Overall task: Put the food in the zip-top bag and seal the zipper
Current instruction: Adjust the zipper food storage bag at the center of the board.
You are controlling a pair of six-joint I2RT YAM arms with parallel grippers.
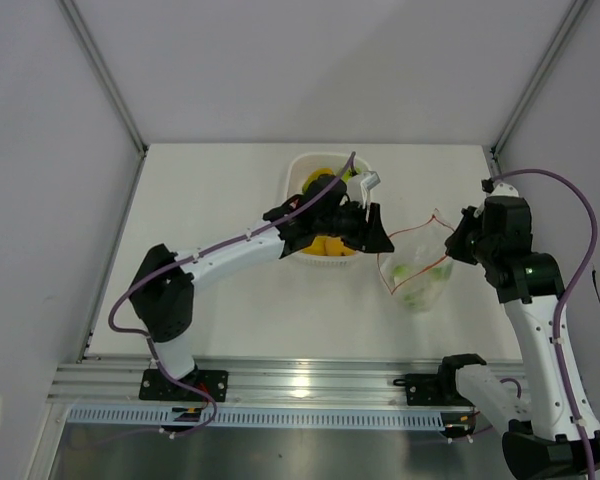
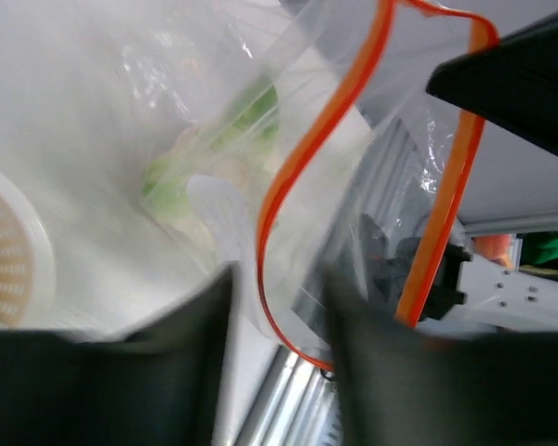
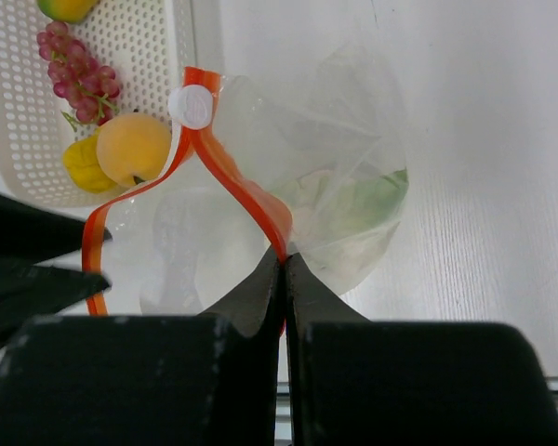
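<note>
My right gripper (image 3: 284,262) is fully closed on the zipper (image 3: 232,175) of the zip-top bag (image 3: 344,130), whose mouth is held up above the counter (image 3: 493,232). My left gripper (image 2: 279,279) stands with jaws apart, the zipper's other edge between them. Green food (image 3: 377,190) lies inside the bag, just beyond the right gripper.

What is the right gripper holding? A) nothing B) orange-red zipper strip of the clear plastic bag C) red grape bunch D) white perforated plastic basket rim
B: in the right wrist view the right gripper is shut on the orange-red zipper strip at the mouth of the clear plastic bag.
</note>
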